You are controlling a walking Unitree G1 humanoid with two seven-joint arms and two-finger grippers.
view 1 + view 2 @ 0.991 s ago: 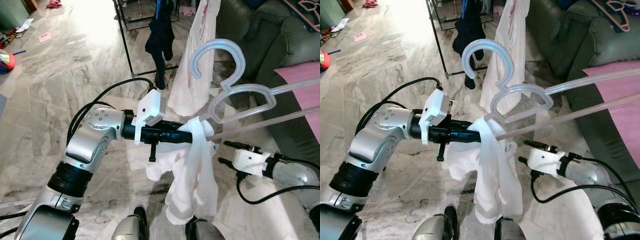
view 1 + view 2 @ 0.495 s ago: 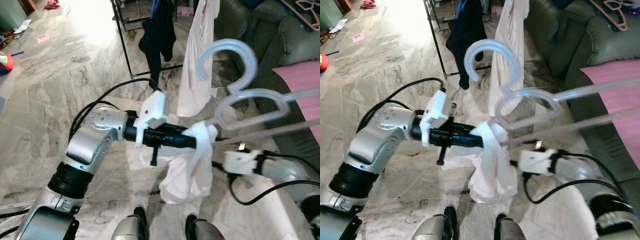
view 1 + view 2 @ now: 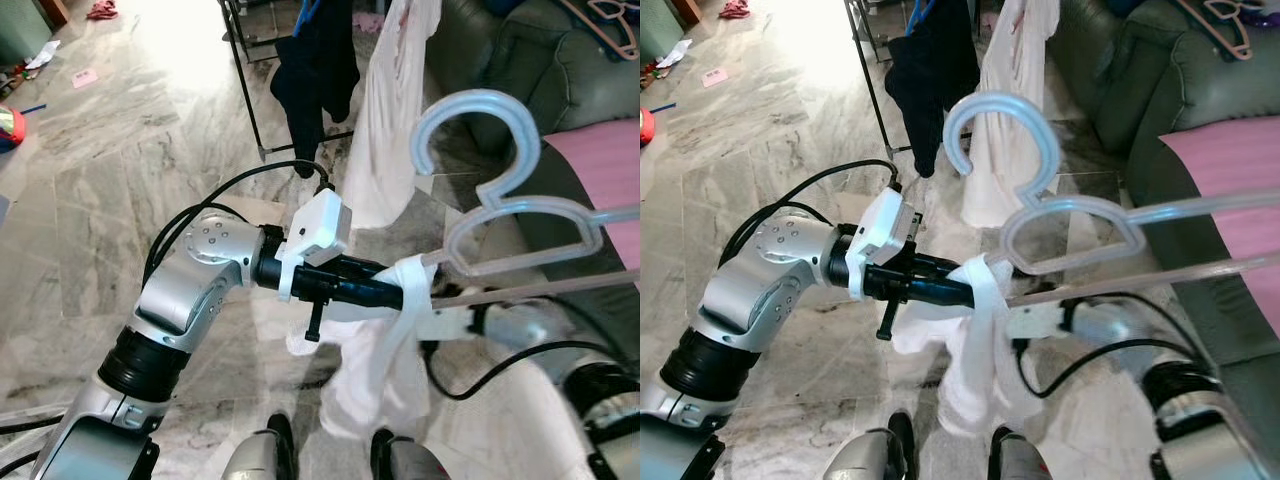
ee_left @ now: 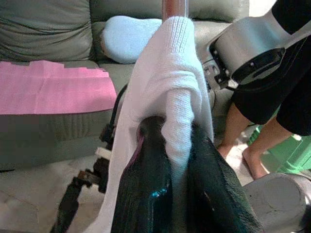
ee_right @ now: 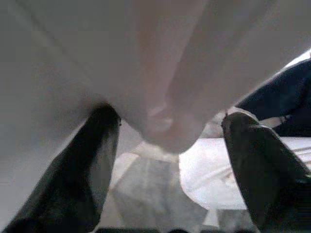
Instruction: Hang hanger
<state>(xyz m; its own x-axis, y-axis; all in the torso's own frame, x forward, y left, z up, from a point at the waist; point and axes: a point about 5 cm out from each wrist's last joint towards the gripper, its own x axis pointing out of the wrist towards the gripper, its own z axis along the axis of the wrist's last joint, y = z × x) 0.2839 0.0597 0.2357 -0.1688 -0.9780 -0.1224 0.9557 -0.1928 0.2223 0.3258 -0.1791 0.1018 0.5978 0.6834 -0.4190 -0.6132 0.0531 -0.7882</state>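
While the left gripper (image 4: 177, 160) stays clamped on the white garment (image 3: 385, 370) draped over the hanger (image 3: 520, 215), the right gripper (image 5: 167, 160) gapes beneath it at 5 o'clock.

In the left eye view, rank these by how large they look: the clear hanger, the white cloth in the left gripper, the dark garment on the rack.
1. Hanger, widest, though it sits close to the camera.
2. White cloth.
3. Dark garment, farther back on the rack, so its true size is unsure.
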